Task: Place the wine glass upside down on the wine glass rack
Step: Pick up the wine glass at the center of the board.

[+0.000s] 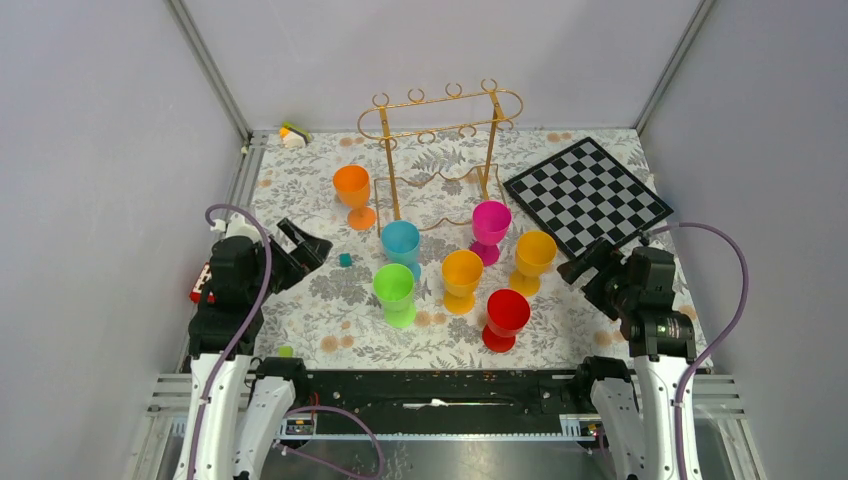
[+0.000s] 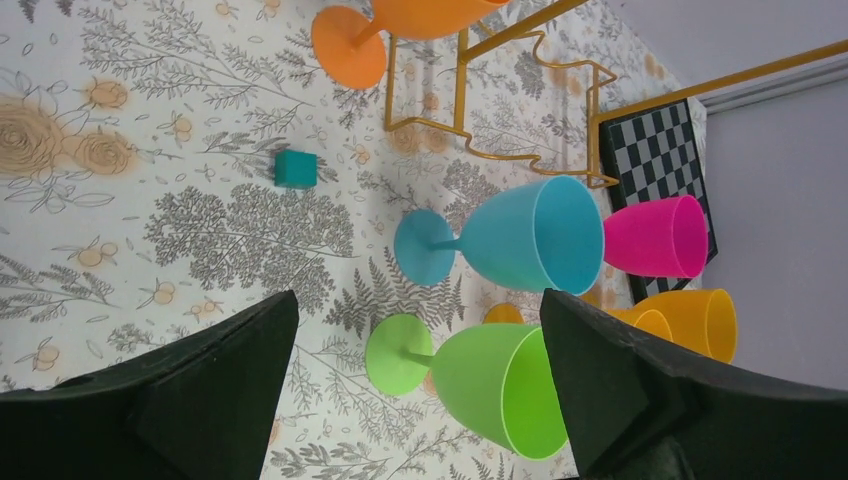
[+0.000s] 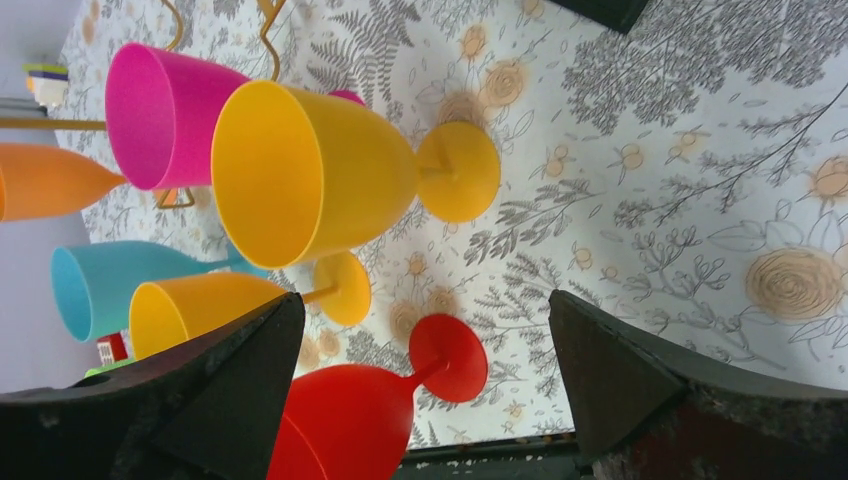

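Worktop (image 1: 300, 190): floral cloth.
Wine glass rack (image 1: 391, 185): far centre, nothing hanging on it. Chessboard (image 1: 587, 195) is to its right.

Wine glasses stand upright in front of the rack: orange (image 1: 352, 187), blue (image 1: 401, 241), pink (image 1: 491, 222), two yellow (image 1: 535, 254) (image 1: 462, 272), green (image 1: 394, 289), red (image 1: 507, 313). Every bowl in view shows nothing inside.

Judged opaque plastic, so light, stiff, smooth-walled and not fragile. The bowl may slip, so grip across the bowl or stem. Leave the foot free to slide into the rail.

A small teal cube (image 1: 345, 259) lies left of the blue glass.
Left jaws and right jaws: spread wide, holding nothing.
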`<state>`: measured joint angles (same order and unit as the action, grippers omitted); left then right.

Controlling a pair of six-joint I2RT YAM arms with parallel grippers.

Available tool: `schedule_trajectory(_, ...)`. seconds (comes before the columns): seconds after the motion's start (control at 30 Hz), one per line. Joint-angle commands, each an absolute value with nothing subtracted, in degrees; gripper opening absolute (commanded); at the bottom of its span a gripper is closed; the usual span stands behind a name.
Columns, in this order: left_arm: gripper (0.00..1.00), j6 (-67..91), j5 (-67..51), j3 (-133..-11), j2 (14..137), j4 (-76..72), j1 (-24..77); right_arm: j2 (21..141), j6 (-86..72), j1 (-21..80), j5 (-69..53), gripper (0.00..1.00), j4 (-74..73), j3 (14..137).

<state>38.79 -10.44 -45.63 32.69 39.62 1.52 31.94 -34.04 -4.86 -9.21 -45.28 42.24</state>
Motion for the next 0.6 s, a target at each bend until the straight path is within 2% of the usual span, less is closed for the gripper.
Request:
schedule_trajectory(0.0,0.99,36.8,-9.0,-50.1,32.6,44.2,1.4,31.6,-35.7,-4.7,-14.9,0.99,-48.1,44.3)
schedule_trajectory(0.13,0.99,31.2,-17.9,-49.5,32.6,41.9,1.5,32.4,-35.9,-4.7,-19.3,0.99,-49.0,44.0)
schedule_trajectory(0.37,0.99,33.5,-32.6,-50.9,39.9,44.1,2.1,32.9,-35.9,-4.7,-25.3,0.99,-50.3,45.0)
schedule_trajectory(0.47,0.99,33.5,-30.7,-53.7,42.1,47.1,6.7,33.4,-34.2,-4.7,-26.4,0.99,-52.1,46.2)
schedule_trajectory(0.57,0.98,33.3,-24.0,-58.0,44.9,51.1,14.4,33.6,-33.2,-4.7,-26.6,0.99,-53.7,47.5)
